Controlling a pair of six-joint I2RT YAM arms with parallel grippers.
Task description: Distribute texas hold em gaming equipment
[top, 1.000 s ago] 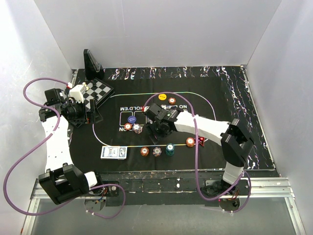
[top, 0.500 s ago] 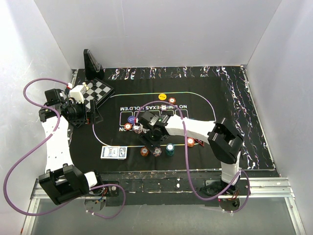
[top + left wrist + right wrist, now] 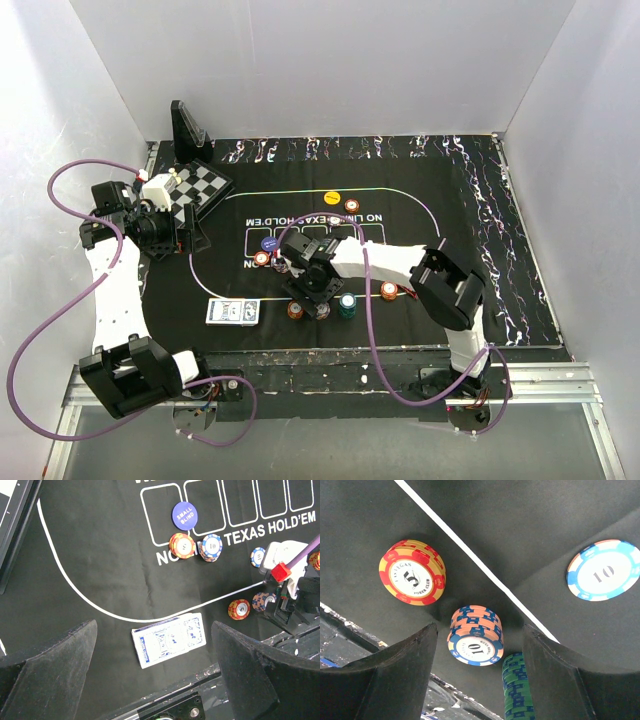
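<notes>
Green chip stack (image 3: 516,690) cut by bottom edge; chessboard (image 3: 205,186) partly behind left arm (image 3: 112,285).

cards (image 3: 233,312) left of chips (image 3: 296,309), chessboard (image 3: 200,187) behind

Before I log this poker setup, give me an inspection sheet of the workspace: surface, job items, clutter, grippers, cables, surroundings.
Surface: black mat, printed with white lines, lying flat.
Job's things: card deck face down near the front edge; orange chips, peach chips and green chips in stacks; yellow disc farther back.
Clutter: chessboard at the far left.
Grippers: left gripper open, holding nothing; right gripper open, straddling the peach chips without touching them.
Cables: purple cables loop off both arms.
Surroundings: white walls; metal rails and electronics along the front edge; black stand at the back left.
</notes>
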